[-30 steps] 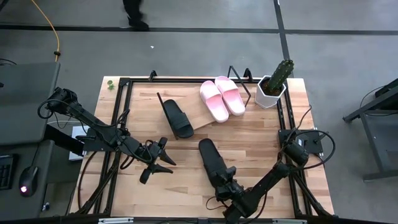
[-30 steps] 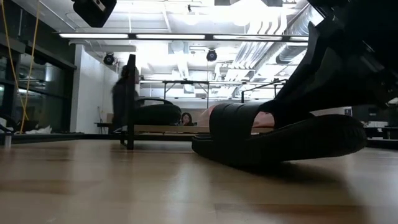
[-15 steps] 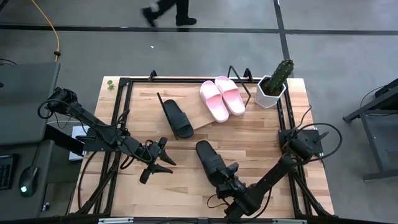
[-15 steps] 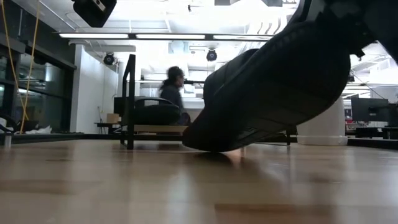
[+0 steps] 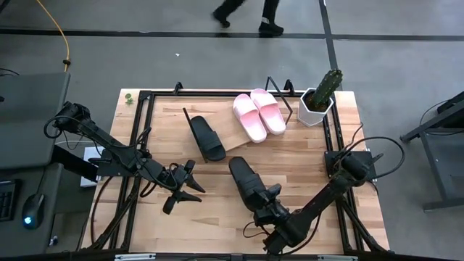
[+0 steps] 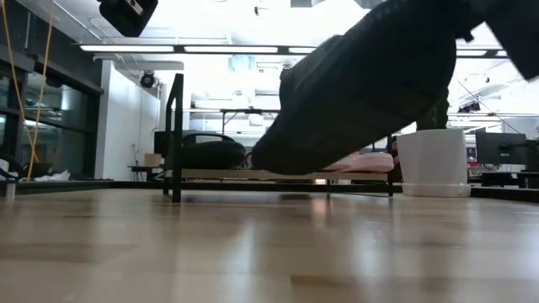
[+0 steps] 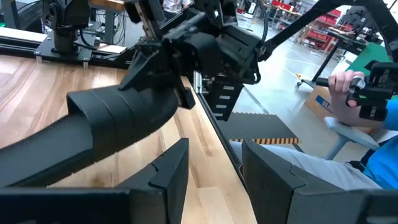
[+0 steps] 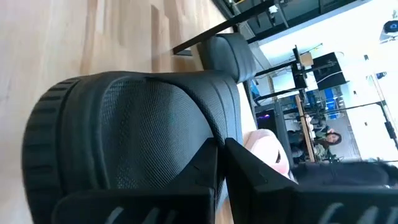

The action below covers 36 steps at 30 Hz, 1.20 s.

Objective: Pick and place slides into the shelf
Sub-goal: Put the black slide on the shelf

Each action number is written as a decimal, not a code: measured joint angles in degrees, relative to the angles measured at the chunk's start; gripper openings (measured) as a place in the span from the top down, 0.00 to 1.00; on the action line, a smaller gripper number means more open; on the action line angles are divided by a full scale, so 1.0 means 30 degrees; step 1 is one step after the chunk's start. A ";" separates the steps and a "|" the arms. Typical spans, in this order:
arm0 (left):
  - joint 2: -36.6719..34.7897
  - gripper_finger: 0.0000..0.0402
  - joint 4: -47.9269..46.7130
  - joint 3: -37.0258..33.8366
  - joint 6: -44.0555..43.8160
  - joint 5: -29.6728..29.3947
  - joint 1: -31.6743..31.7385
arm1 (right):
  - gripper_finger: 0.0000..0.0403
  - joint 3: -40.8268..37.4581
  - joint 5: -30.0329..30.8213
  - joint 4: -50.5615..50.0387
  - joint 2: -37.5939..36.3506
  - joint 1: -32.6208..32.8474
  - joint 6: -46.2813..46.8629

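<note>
The right claw [image 5: 267, 205], clamped on the heel of a black slide [image 5: 246, 185], holds it clear of the table [image 5: 312, 156], toe tipped toward 12 o'clock, where the shelf [image 5: 235, 129] carries one black slide [image 5: 206, 137] and two pink ones [image 5: 259, 112]. The carry step looks underway; next, the slide must reach the gap between them. The left claw [image 5: 183, 190] waits part open at 9 o'clock.

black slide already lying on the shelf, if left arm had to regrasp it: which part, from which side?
Probably the side wall of the black slide on the shelf, just behind its wide strap, one finger inside the foot opening and one outside. It lies sole-down on the slanted shelf with bare board around it, so coming from above suits. The left tool waits part open above the table nearby; the right tool holds the other black slide.
</note>
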 joint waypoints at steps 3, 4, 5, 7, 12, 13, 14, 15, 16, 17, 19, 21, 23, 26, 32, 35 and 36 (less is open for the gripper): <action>0.0000 0.67 -0.0006 -0.0006 0.0000 -0.0006 -0.0001 | 1.00 0.0000 0.0135 -0.0258 -0.0381 0.0000 -0.0175; 0.0000 0.67 -0.0005 -0.0007 0.0000 -0.0005 0.0000 | 1.00 0.0000 0.0282 -0.0310 -0.0510 0.0000 -0.0282; 0.0000 0.67 0.0000 -0.0007 0.0020 -0.0004 0.0000 | 1.00 0.0000 0.0542 -0.0498 -0.0633 0.0000 -0.0282; 0.0000 0.67 0.0000 -0.0004 0.0284 -0.0007 0.0000 | 1.00 0.0000 0.1143 -0.0973 -0.0865 -0.0025 -0.0288; 0.0000 0.67 0.0007 -0.0007 0.0924 -0.0187 0.0000 | 1.00 0.0000 0.1808 -0.2207 -0.1150 -0.0427 -0.0285; 0.0000 0.67 0.0007 -0.0007 0.1000 -0.0459 0.0000 | 1.00 0.0000 0.1819 -0.2398 -0.1224 -0.0570 -0.0281; 0.0000 0.67 0.0007 -0.0007 0.1065 -0.0702 0.0000 | 1.00 0.0000 0.1813 -0.2592 -0.1269 -0.0747 -0.0268; 0.0000 0.67 0.0038 -0.0007 0.1139 -0.0939 0.0000 | 1.00 0.0000 0.1843 -0.2715 -0.1299 -0.0934 -0.0274; 0.0000 0.67 0.0085 -0.0007 0.1282 -0.1122 0.0000 | 1.00 0.0000 0.1876 -0.2896 -0.1300 -0.1117 -0.0275; 0.0000 0.67 0.0091 -0.0007 0.1440 -0.1299 0.0000 | 1.00 0.0000 0.1872 -0.3100 -0.1300 -0.1320 -0.0277; 0.0000 0.67 0.0087 -0.0007 0.1669 -0.1576 0.0026 | 1.00 0.0000 0.1861 -0.3464 -0.1300 -0.1741 -0.0230; 0.0000 0.67 0.0087 -0.0007 0.1862 -0.1533 0.0323 | 1.00 0.0000 0.1863 -0.3655 -0.1300 -0.2187 -0.0260; 0.0000 0.67 0.0095 -0.0007 0.1852 -0.1291 0.0697 | 1.00 0.0000 0.1924 -0.4015 -0.1300 -0.2613 -0.0260; 0.0000 0.67 0.0053 -0.0007 0.1800 -0.1170 0.1407 | 1.00 0.0000 0.2449 -0.4563 -0.1293 -0.3183 -0.0231; -0.0007 0.67 -0.0488 -0.0007 0.1348 0.0099 0.2578 | 1.00 0.0000 0.2927 -0.5116 -0.1356 -0.4076 -0.0107; -0.0007 0.67 -0.0615 -0.0007 0.1348 0.0372 0.2910 | 1.00 -0.0015 0.3101 -0.5218 -0.1649 -0.4429 -0.0122; -0.0007 0.67 -0.0612 -0.0007 0.1348 0.0416 0.2918 | 1.00 -0.0015 0.3314 -0.5366 -0.1756 -0.4502 -0.0115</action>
